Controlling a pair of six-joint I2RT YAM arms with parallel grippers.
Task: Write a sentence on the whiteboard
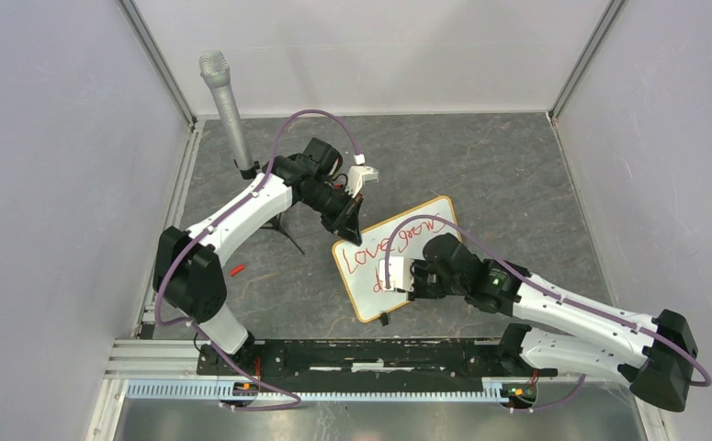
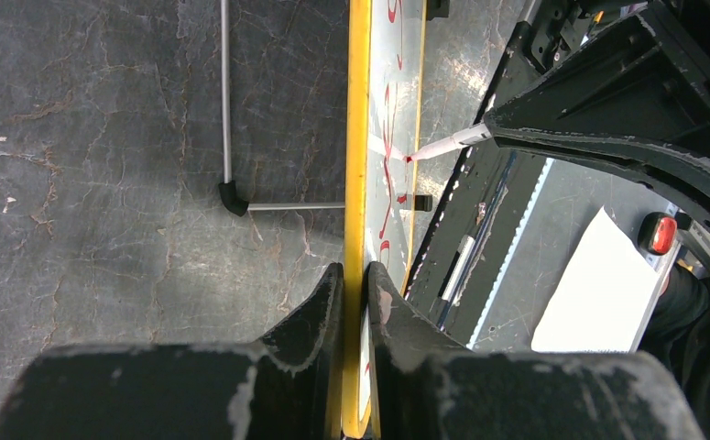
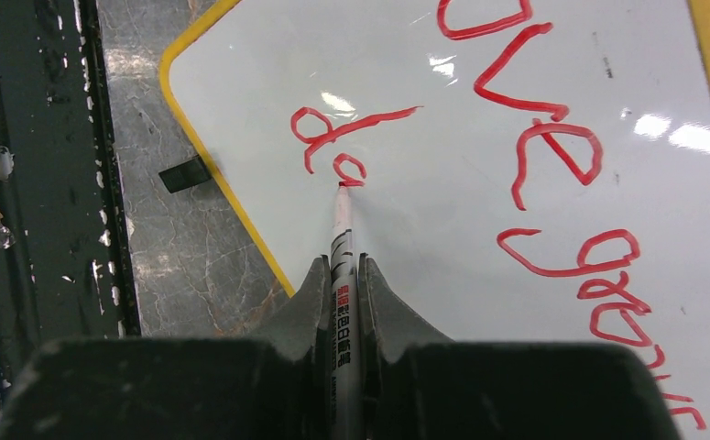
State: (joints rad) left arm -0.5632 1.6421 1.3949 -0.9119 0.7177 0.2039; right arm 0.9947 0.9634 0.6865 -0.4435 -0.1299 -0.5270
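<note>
The whiteboard, with a yellow-wood frame, lies tilted on the dark table. My left gripper is shut on its far-left edge; in the left wrist view the frame runs between the fingers of the left gripper. My right gripper is shut on a white marker with a red tip. The tip touches the board at a small "a". The sentence in red cursive reads "Love grows", with "da" below it. The left wrist view also shows the marker meeting the board.
A grey microphone stands on a tripod at the back left. A small red cap lies near the left arm. A black clip foot juts from the board's edge. A black rail runs along the near edge.
</note>
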